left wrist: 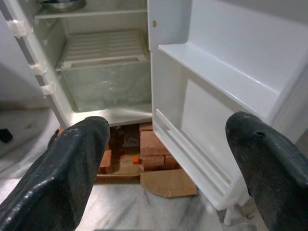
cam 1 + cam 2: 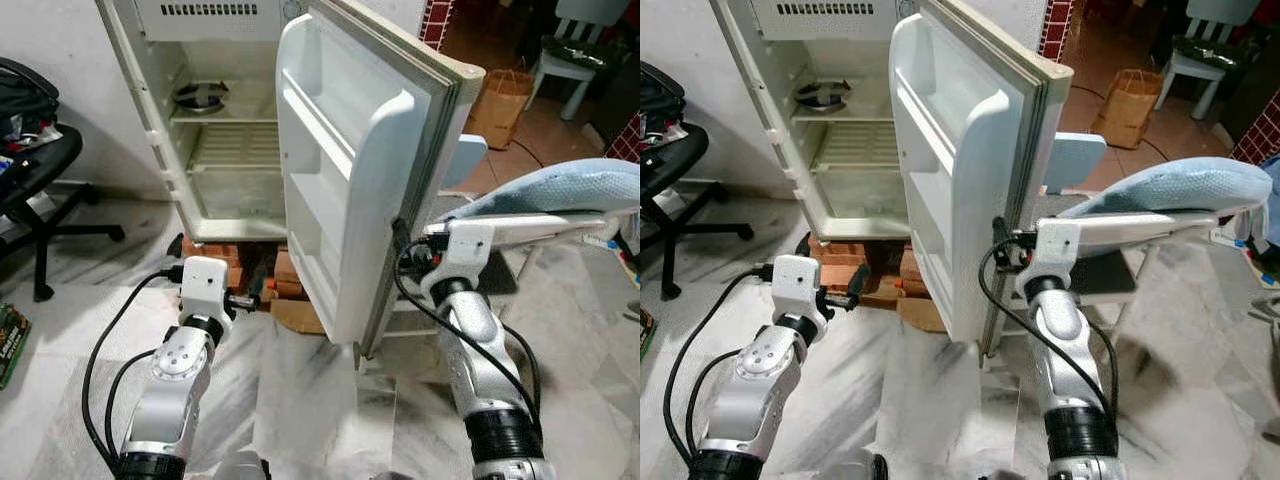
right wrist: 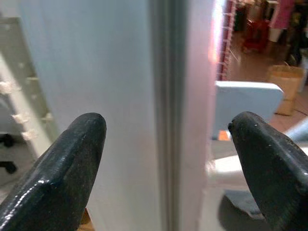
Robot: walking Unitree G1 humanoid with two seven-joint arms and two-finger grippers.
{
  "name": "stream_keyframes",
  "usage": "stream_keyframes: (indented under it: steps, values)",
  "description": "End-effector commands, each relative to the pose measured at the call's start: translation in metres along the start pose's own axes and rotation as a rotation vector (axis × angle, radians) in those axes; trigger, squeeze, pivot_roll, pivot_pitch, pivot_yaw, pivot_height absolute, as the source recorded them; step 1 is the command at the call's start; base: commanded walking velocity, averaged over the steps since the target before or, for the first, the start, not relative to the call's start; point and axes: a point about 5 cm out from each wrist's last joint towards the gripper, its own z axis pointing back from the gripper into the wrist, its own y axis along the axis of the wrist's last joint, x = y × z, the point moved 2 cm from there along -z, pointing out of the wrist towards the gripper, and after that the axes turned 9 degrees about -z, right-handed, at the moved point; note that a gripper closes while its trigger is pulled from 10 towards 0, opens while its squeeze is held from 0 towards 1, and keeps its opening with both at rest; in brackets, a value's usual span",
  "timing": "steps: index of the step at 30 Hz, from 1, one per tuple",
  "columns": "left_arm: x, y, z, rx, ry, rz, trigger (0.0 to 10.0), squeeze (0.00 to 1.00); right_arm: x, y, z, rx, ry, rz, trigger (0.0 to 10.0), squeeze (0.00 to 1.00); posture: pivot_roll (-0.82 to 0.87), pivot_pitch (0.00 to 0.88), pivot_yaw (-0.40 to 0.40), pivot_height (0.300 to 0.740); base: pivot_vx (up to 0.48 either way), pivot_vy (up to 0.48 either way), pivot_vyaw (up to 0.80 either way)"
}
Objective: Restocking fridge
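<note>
With my right gripper [image 3: 168,168] spread wide astride the fridge door [image 2: 350,170] edge, I judge the step to be swinging it fully open. My left gripper [image 1: 163,168] hangs open, empty, low before the fridge [image 2: 215,150]. Next: fetch stock; shelves nearly bare, one metal bowl [image 2: 200,96] up top. No legible writing.

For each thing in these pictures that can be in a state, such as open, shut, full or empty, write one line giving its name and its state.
Fridge door: open, shelves empty.
Fridge: wire shelf bare, metal bowl on upper shelf.
Left gripper: open, holding nothing.
Right gripper: open, fingers either side of the door's edge.
Paper bag: upright.
</note>
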Motion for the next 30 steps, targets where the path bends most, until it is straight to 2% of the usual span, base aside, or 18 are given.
stream_keyframes:
  steps: [1, 3, 7, 15, 20, 24, 25, 26, 27, 30]
  values:
    - [-0.003, -0.002, 0.004, -0.013, -0.004, -0.002, 10.0, 0.00, -0.003, 0.010, -0.011, 0.039, 0.052, 0.040, 10.0, 0.00, 0.08, 0.034, -0.016, 0.740, 0.000, 0.000, 0.00]
    - [-0.002, -0.006, 0.006, -0.034, -0.028, 0.011, 10.0, 0.00, -0.007, 0.017, -0.020, 0.056, 0.091, 0.081, 10.0, 0.00, 0.08, 0.030, -0.023, 0.740, 0.000, 0.000, 0.00]
    - [0.000, -0.009, 0.007, -0.052, -0.033, 0.012, 10.0, 0.00, -0.004, 0.031, -0.035, 0.081, 0.091, 0.096, 10.0, 0.00, 0.09, 0.028, -0.037, 0.740, 0.000, 0.000, 0.00]
    - [0.002, -0.009, 0.010, -0.060, -0.016, 0.022, 10.0, 0.00, 0.000, 0.038, -0.045, 0.100, 0.090, 0.095, 10.0, 0.00, 0.09, 0.028, -0.045, 0.740, 0.000, 0.000, 0.00]
    - [0.003, -0.010, 0.010, -0.058, -0.023, 0.023, 10.0, 0.00, -0.026, 0.029, -0.040, 0.041, 0.265, -0.081, 10.0, 0.00, 0.09, 0.019, -0.058, 0.740, 0.000, 0.000, 0.00]
    - [0.004, -0.010, 0.009, -0.058, -0.034, 0.021, 10.0, 0.00, -0.062, 0.026, -0.026, -0.041, 0.517, -0.330, 10.0, 0.00, 0.09, 0.016, -0.061, 0.740, 0.000, 0.000, 0.00]
    - [0.005, -0.010, 0.009, -0.057, -0.041, 0.015, 10.0, 0.00, -0.078, 0.030, -0.016, -0.058, 0.644, -0.405, 10.0, 0.00, 0.09, 0.016, -0.049, 0.740, 0.000, 0.000, 0.00]
    - [0.005, -0.010, 0.009, -0.057, -0.041, 0.015, 10.0, 0.00, -0.078, 0.030, -0.016, -0.058, 0.644, -0.405, 10.0, 0.00, 0.09, 0.016, -0.049, 0.740, 0.000, 0.000, 0.00]
    - [0.005, -0.009, 0.009, -0.056, -0.044, 0.012, 10.0, 0.00, -0.087, 0.033, -0.009, -0.068, 0.714, -0.436, 10.0, 0.00, 0.09, 0.018, -0.046, 0.740, 0.000, 0.000, 0.00]
    - [0.004, -0.009, 0.009, -0.053, -0.045, 0.010, 10.0, 0.00, -0.094, 0.034, 0.000, -0.088, 0.779, -0.449, 10.0, 0.00, 0.09, 0.017, -0.040, 0.740, 0.000, 0.000, 0.00]
